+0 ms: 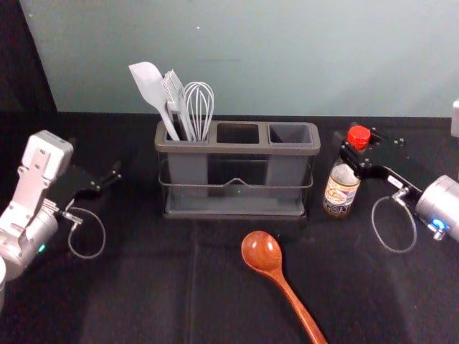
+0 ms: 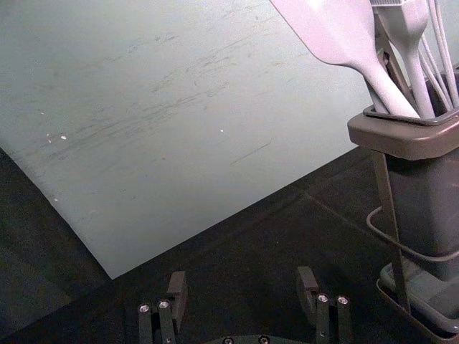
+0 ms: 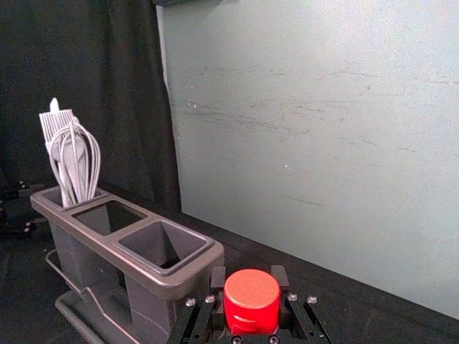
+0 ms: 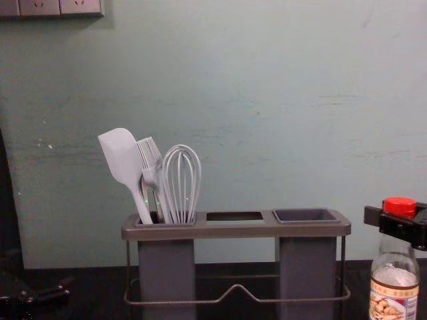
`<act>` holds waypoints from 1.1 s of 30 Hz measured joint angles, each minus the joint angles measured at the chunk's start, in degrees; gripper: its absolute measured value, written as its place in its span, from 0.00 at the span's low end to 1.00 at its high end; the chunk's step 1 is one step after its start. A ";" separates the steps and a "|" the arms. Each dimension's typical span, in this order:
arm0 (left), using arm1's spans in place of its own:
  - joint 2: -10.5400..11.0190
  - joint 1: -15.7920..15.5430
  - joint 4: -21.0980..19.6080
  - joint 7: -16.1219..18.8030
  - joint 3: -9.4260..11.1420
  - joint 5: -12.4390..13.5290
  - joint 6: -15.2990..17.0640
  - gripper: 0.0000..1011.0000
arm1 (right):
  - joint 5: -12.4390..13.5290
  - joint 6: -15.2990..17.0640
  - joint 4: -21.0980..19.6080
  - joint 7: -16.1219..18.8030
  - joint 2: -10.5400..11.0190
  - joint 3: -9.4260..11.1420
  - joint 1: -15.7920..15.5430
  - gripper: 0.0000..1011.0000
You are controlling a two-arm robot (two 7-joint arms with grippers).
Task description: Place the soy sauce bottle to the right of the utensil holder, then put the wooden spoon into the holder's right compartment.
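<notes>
Hanging open and empty toward the worktop's left edge: left gripper (image 2: 242, 283). Farther back stands the grey plastic three-compartment utensil holder (image 1: 186, 149); the glossy reddish-brown wooden spoon (image 1: 262, 251) lies nearer. Beside the holder, the right gripper (image 3: 248, 276) clasps the red-capped glass soy sauce bottle (image 1: 341, 192); uneven release could topple it.

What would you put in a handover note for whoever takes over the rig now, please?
Right tool: closed on the soy sauce bottle, right of the utensil holder.
Left tool: open and empty, left of the holder.
Wooden spoon: lying in front of the holder.
Done: bottle is beside the holder, not yet released.
To do: release it, then put the spoon into the empty right compartment.
</notes>
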 joint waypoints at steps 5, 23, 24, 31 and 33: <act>0.00 0.00 0.00 0.00 0.00 0.00 0.00 0.99 | -0.32 -0.12 0.98 -0.01 -0.63 -0.49 0.85 0.38; 0.00 0.00 0.00 0.00 0.00 0.00 0.00 0.99 | -2.09 -0.44 3.88 -0.34 -2.53 -1.79 3.51 0.38; 0.00 0.00 0.00 0.00 0.00 0.00 0.00 0.99 | -2.09 -0.45 3.90 -0.35 -2.58 -1.79 3.53 0.38; 0.00 0.00 0.00 0.00 0.00 0.00 0.00 0.99 | -2.26 -0.54 4.11 -0.48 -3.02 -1.86 3.73 0.38; 0.00 0.00 0.00 0.00 0.00 0.00 0.00 0.99 | -2.32 -0.56 4.15 -0.57 -3.09 -1.88 3.75 0.38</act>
